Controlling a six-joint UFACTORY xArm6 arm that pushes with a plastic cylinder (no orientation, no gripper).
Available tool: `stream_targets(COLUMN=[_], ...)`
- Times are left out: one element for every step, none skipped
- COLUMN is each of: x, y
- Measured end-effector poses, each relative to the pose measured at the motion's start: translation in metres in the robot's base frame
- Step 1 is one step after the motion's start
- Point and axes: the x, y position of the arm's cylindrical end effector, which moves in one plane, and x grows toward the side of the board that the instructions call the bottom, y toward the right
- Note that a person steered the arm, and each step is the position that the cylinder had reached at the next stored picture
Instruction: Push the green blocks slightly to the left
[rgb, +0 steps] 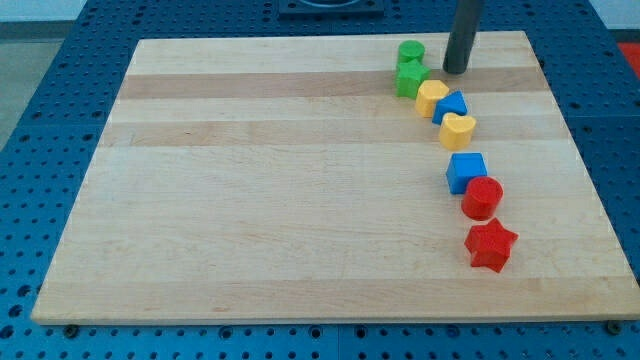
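Note:
A green cylinder (410, 53) stands near the board's top edge, with a green star-like block (410, 80) just below it, touching or nearly touching. My tip (455, 71) is to the right of both green blocks, a short gap away from them, and just above the yellow and blue blocks. The dark rod rises out of the view's top.
Below the green blocks a curved row runs down the right side: a yellow block (433, 98), a blue block (451, 106), a yellow heart (458, 130), a blue cube (466, 172), a red cylinder (482, 198) and a red star (490, 245). The wooden board (250, 180) lies on a blue perforated table.

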Motion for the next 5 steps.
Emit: stream_targets(x=[-0.024,-0.024,-0.024,-0.024,-0.021], y=[0.0,-0.001,-0.026,-0.063,-0.091])
